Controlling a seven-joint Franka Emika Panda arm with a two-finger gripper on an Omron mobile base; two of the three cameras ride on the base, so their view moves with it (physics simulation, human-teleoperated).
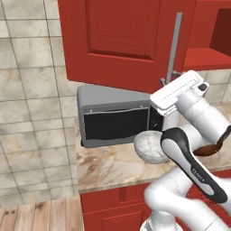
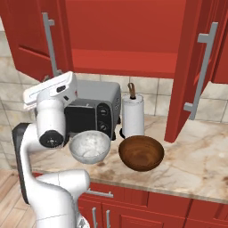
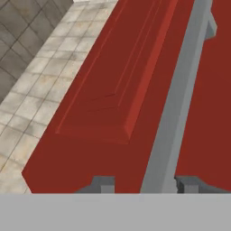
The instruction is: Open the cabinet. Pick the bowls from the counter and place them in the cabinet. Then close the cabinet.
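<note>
You'll find the gripper [image 3: 144, 184] at the hand view's bottom, jaws parted to either side of the left door's handle [image 3: 178, 99]; in the right base view both cabinet [image 2: 120, 40] doors are open, and both bowls, grey [image 2: 89, 146] and brown [image 2: 140, 152], on the counter [image 2: 196, 164] at lower centre.

Cabinet [image 2: 124, 40] doors stand open above 2 bowls [image 2: 140, 152] on the counter [image 2: 196, 164].
</note>
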